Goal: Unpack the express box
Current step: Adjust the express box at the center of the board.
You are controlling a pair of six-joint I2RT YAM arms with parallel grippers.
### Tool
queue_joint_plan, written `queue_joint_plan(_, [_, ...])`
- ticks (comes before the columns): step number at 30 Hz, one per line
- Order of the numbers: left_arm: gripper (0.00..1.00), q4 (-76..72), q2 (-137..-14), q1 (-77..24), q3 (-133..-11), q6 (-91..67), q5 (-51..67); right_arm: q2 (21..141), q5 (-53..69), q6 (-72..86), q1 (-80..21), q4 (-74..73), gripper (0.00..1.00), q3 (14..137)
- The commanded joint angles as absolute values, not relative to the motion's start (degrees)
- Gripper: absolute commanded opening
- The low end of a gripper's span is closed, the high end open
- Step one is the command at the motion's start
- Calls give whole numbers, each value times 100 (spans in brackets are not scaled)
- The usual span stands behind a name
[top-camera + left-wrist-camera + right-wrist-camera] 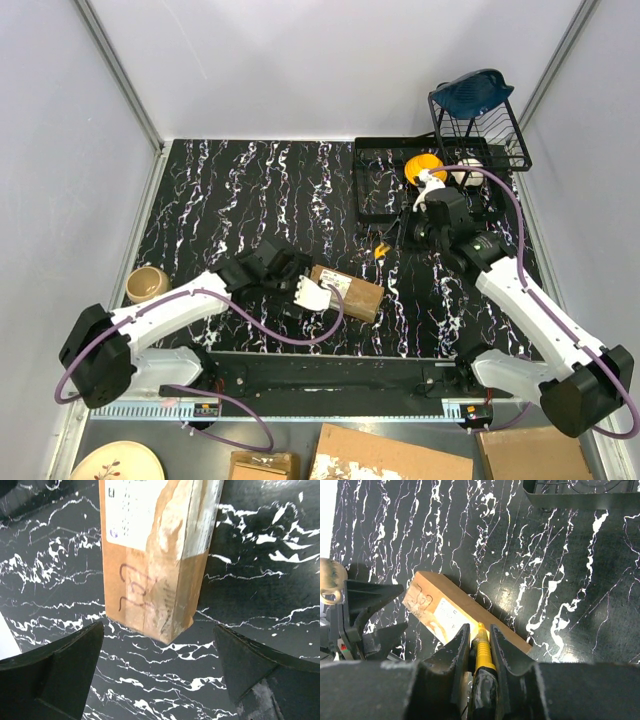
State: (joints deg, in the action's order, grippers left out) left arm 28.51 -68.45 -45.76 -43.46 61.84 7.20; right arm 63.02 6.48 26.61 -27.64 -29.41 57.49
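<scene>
The express box [352, 292] is a small brown carton with clear tape and a white label, lying flat on the black marbled table near the front. My left gripper [306, 289] is open at the box's left end. In the left wrist view the box [155, 555] lies just ahead of the spread fingers [55, 675], not between them. My right gripper [393, 240] is above the table right of the box, shut on the yellow-and-black utility knife [381, 250]. In the right wrist view the knife [483, 652] is clamped between the fingers, pointing down toward the box [445, 611].
A black tray [375, 185] holding a yellow object [424, 165] sits at the back right, with a wire rack [490, 125] behind it. A beige cup [146, 284] stands at the left edge. Torn cardboard pieces [390, 460] and a plate [100, 463] lie below the table's front edge.
</scene>
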Motion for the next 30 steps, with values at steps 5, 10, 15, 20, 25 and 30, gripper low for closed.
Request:
queue_joint_plan(5, [99,2365,-7356,-4772,-4570,5994,932,6012,422,2584,-2742,-2830,0,5625])
queue_joint_plan(10, [99,2408,-7847,-4737,-4833,5977,949,5854,378,2584,-2742,-2830,0,5572])
queue_joint_plan(15, [99,2514,-8182,-4720,-5203,5862,1037,5748,386,2540,-2742,-2830,0,5546])
queue_joint_plan(20, [99,2751,-8069,-4720,-5396,5783,1151,5713,404,2505,-2742,-2865,0,5546])
queue_joint_plan(25, [99,2874,-8112,-4720,-5230,5941,1108,5783,404,2479,-2751,-2848,0,5581])
queue_joint_plan(30, [99,2646,-8244,-4694,-5124,6047,1046,5713,413,2505,-2742,-2830,0,5537])
